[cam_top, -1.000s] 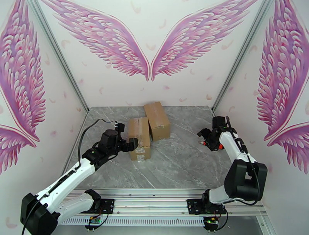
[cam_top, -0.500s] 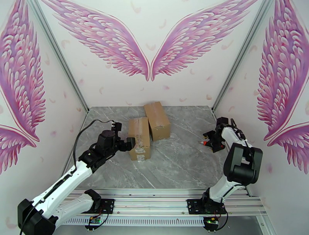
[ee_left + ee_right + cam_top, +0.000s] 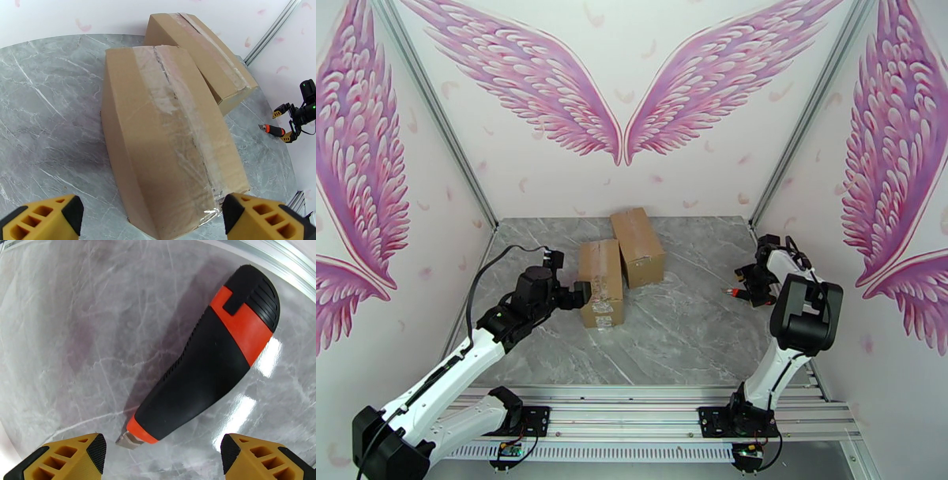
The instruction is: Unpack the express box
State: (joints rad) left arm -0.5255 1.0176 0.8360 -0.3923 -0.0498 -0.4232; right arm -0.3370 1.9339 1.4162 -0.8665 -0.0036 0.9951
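At right of centre in the top view, find the right gripper (image 3: 749, 288) low over the marble table (image 3: 671, 339), spread and holding nothing. Beneath it lies an orange-and-black utility knife (image 3: 205, 358). Best to lower straight down, centre the fingers (image 3: 75, 457) across the black grip rather than the orange tail, stay clear of the blade, then close firmly.

Left of centre, note the left gripper (image 3: 581, 294), also spread, beside the near taped cardboard box (image 3: 600, 280), with a second box (image 3: 636, 245) just behind.

Use the right wrist view for blade direction: tip toward lower left of frame. Use the left wrist view for the clear tape seam (image 3: 177, 114) along the box top, plainer than from above.
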